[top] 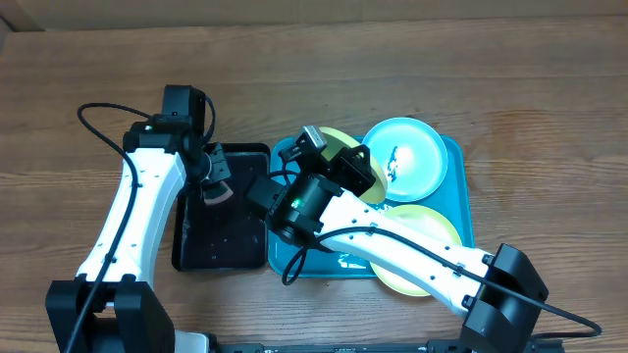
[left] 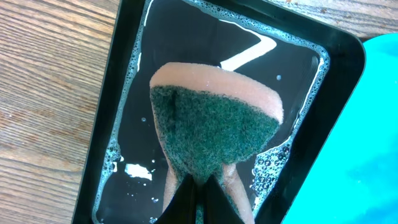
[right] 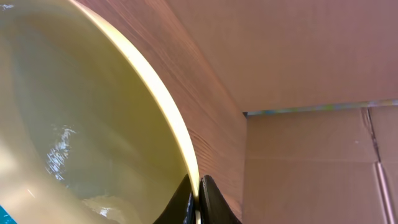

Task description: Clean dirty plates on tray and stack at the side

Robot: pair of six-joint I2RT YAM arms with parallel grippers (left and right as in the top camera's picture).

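My right gripper point(right: 198, 200) is shut on the rim of a pale yellow-green plate point(right: 74, 112) and holds it tilted. In the overhead view this plate point(top: 340, 138) is at the far left end of the cyan-blue tray point(top: 454, 191), under the right gripper point(top: 345, 159). A light cyan plate point(top: 407, 157) with a dark smear lies on the tray's far right. A second yellow-green plate point(top: 437, 224) lies on the near part, partly hidden by my right arm. My left gripper point(left: 199, 194) is shut on a green-and-pink sponge point(left: 214, 124) over the black tray point(left: 124, 74).
The black tray point(top: 221, 235) holds soapy water and stands directly left of the blue tray point(left: 367, 155). Bare wooden table surrounds both trays. A cardboard wall point(right: 311, 155) stands at the back.
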